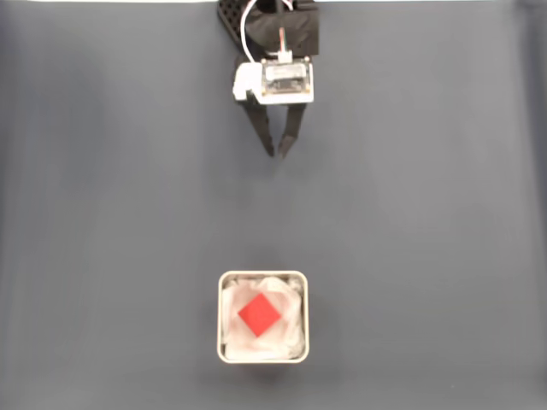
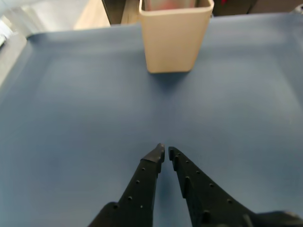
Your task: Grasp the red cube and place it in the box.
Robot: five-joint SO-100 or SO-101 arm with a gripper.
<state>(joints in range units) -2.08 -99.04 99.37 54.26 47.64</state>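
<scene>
Red cube lodged in box; gripper empty and well apart from it.
Item: red cube (image 1: 260, 313), resting corner-on upon the box (image 1: 224, 318) lining, so placement looks done. Gripper (image 1: 280, 154): tips drawn nearly together, holding nothing, apparently just above the tabletop (image 1: 102, 213); box directly ahead of the tips.

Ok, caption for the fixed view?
Red cube resting inside the box, empty gripper nearly shut, well clear above it in frame.
</scene>
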